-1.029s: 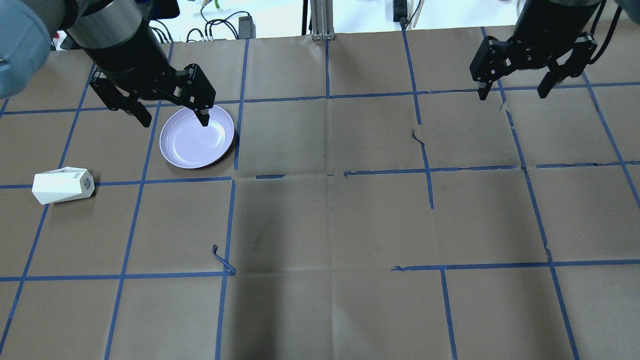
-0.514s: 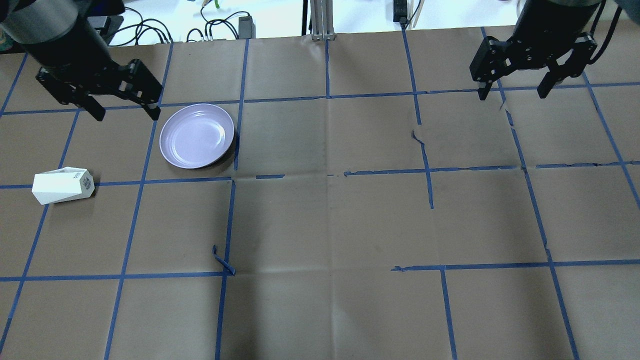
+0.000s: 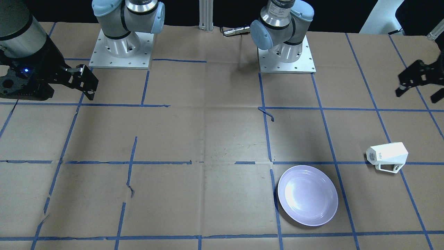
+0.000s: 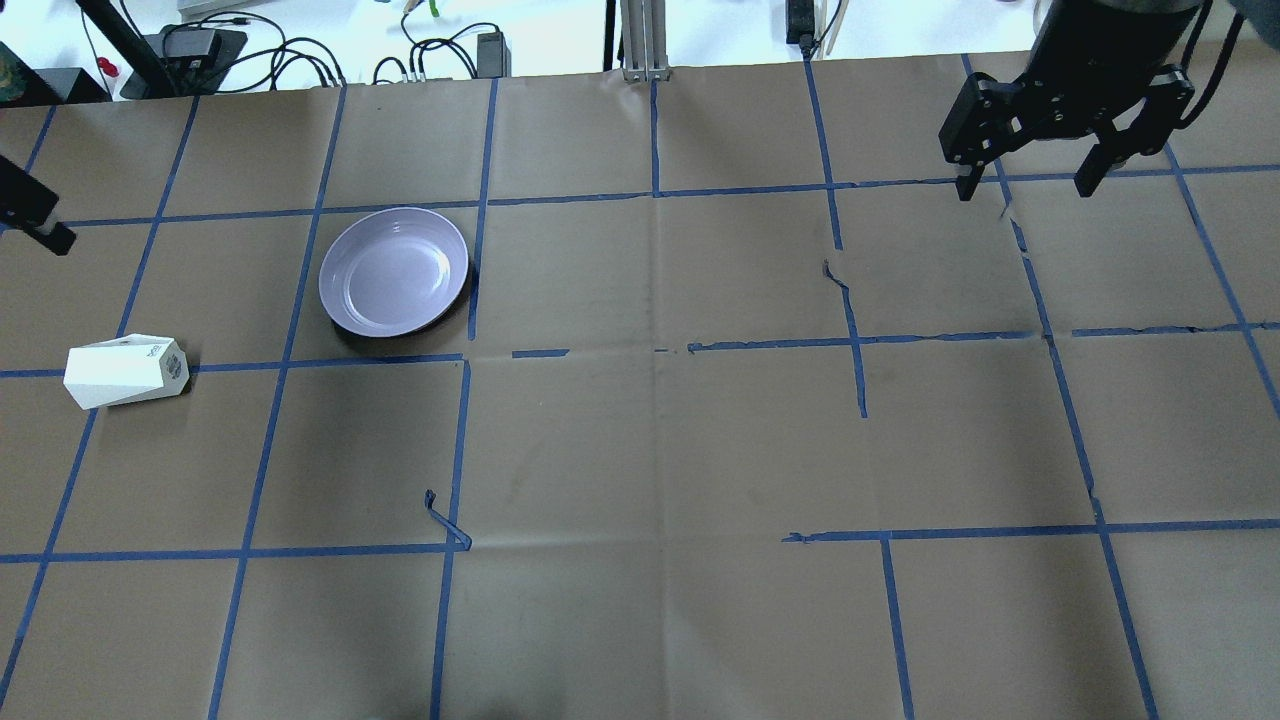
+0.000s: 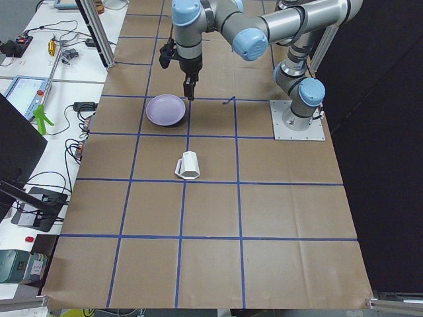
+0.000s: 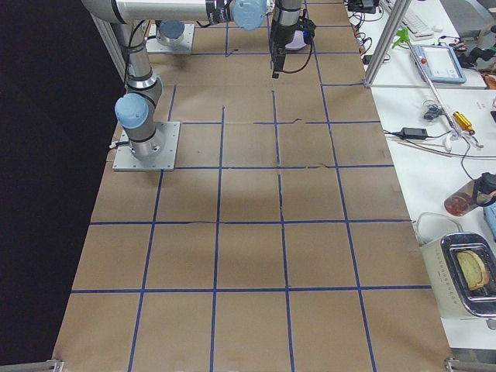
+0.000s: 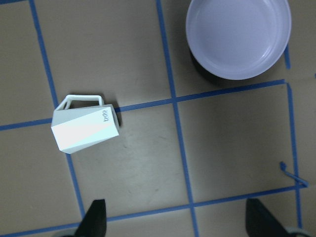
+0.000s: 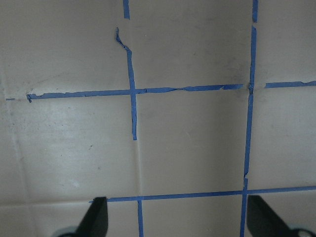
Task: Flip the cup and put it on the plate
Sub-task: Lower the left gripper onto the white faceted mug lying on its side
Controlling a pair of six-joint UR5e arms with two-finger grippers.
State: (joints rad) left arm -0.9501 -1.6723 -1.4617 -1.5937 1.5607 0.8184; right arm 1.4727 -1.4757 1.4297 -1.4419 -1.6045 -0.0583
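Observation:
The white faceted cup [image 4: 125, 372] lies on its side on the brown paper at the left; it also shows in the front view [image 3: 386, 157] and the left wrist view [image 7: 85, 129], handle up in that view. The lavender plate [image 4: 394, 270] sits empty to its right and further back, also in the left wrist view [image 7: 238, 37]. My left gripper [image 3: 416, 95] is open and empty, raised, apart from the cup; only one finger [image 4: 35, 215] shows overhead. My right gripper [image 4: 1027, 187] is open and empty, far right.
Blue tape lines grid the paper-covered table [image 4: 660, 450]. A loose curl of tape [image 4: 445, 520] sticks up in front of the plate. Cables and boxes [image 4: 430, 50] lie past the table's far edge. Both arm bases [image 3: 119, 48] stand at the robot's side.
My left gripper has moved left from over the plate's far rim to the overhead view's left edge, still open. The cup, the plate and the right arm have not moved.

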